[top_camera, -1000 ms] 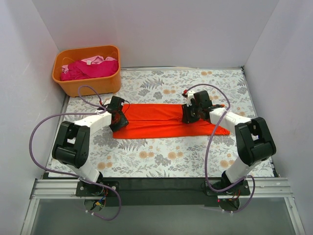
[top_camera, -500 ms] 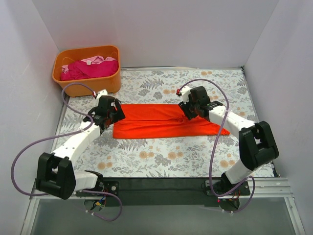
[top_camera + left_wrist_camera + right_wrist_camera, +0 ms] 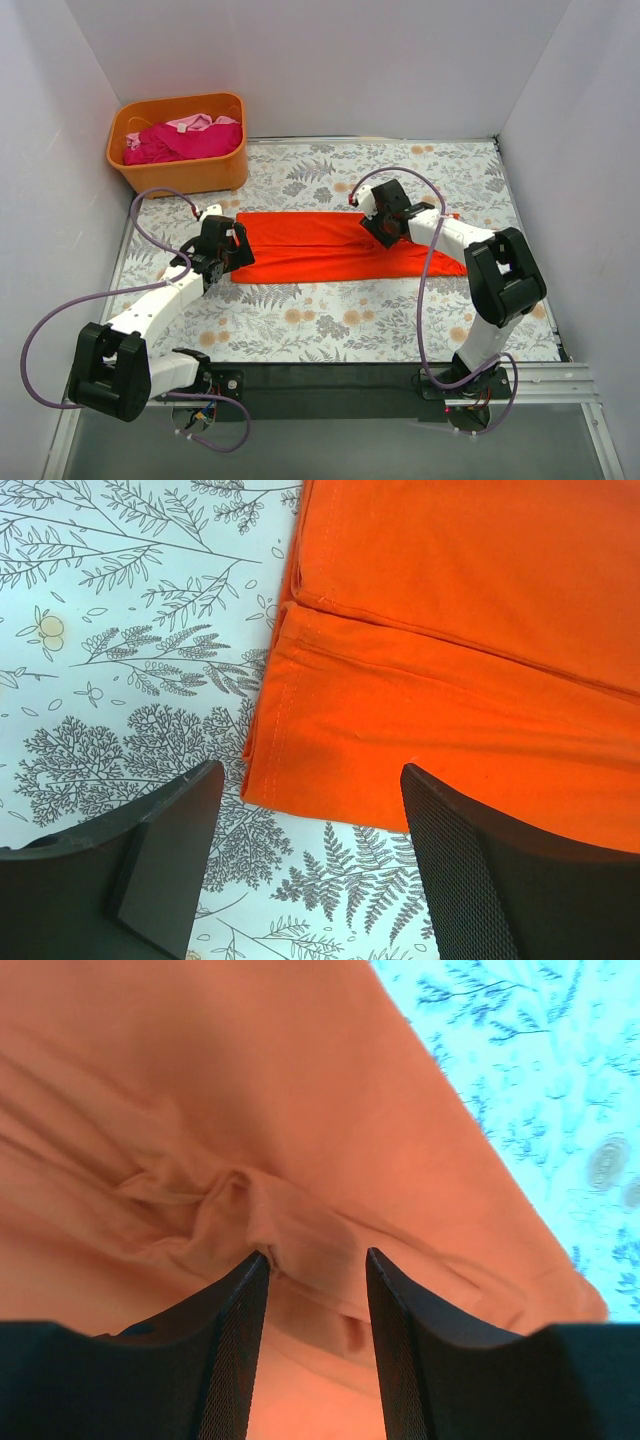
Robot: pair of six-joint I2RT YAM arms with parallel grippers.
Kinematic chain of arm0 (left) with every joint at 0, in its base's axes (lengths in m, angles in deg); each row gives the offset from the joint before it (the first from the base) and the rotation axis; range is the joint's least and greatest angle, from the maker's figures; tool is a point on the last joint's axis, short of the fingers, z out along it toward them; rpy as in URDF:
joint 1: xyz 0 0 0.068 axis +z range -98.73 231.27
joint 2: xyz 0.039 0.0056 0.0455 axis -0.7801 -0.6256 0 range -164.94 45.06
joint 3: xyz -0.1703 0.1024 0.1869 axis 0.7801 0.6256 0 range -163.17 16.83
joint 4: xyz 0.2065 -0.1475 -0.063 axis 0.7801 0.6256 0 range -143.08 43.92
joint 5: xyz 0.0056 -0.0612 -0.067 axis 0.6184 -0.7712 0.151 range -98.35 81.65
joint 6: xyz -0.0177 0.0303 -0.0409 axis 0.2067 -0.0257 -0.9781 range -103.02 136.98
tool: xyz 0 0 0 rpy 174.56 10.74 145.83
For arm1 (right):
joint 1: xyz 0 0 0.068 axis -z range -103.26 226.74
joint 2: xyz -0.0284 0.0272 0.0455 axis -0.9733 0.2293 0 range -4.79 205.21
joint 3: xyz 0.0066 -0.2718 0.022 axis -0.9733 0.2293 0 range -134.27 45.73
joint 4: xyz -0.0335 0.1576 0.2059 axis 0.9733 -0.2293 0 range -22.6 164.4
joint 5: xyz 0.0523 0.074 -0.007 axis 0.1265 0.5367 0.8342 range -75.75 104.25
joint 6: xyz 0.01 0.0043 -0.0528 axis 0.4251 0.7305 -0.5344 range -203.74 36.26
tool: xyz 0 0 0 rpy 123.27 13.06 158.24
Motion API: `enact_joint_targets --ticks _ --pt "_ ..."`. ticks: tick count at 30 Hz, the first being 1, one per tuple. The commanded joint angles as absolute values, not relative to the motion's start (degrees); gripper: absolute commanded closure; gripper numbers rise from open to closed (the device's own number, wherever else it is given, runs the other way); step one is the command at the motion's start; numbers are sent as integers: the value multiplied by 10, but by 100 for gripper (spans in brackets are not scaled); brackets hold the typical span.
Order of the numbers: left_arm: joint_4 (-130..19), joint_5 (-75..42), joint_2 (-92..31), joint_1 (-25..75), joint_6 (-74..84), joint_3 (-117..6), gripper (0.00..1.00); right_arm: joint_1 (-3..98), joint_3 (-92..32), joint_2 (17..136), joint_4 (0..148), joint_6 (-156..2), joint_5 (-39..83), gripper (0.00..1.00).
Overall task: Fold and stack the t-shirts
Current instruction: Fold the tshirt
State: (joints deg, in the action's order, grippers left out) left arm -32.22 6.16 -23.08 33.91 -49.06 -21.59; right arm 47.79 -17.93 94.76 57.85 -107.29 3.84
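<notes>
A bright orange-red t-shirt (image 3: 340, 248) lies flat on the floral table as a long band folded lengthwise. My left gripper (image 3: 230, 252) is open and empty, low over the table at the shirt's near-left corner (image 3: 290, 770); in the left wrist view the gripper (image 3: 310, 870) frames bare table just below the hem. My right gripper (image 3: 384, 222) sits on the shirt's right half. In the right wrist view the gripper (image 3: 318, 1330) is open, straddling a raised wrinkle of the shirt (image 3: 300, 1230). A magenta pink t-shirt (image 3: 185, 140) and a pale pink one (image 3: 190, 122) lie bunched in the tub.
The rigid orange plastic tub (image 3: 180, 172) stands at the back left corner. White walls close the table in on the left, back and right. The shirt's right end (image 3: 455, 268) is wide and blunt near the right arm's links.
The left arm has swung outward and its gripper has risen at the shirt's near-left corner. The right gripper has moved left and back along the shirt.
</notes>
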Motion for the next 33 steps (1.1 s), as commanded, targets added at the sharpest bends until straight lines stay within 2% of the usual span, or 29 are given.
enact_joint_targets --ticks 1,13,19,28,33 --pt "-337 63 -223 341 -481 -221 33 477 -225 965 581 -1099 -23 57" --pt "-338 63 -226 341 -478 -220 33 480 -342 1072 582 -1091 -97 59" --pt "-342 52 -228 341 -473 -221 33 487 -362 1054 582 -1060 -83 59" --pt "-352 0 -241 341 -477 -232 33 619 -259 929 570 -928 60 61" --pt "-359 -68 -279 339 -481 -269 33 697 -229 919 576 -886 208 66"
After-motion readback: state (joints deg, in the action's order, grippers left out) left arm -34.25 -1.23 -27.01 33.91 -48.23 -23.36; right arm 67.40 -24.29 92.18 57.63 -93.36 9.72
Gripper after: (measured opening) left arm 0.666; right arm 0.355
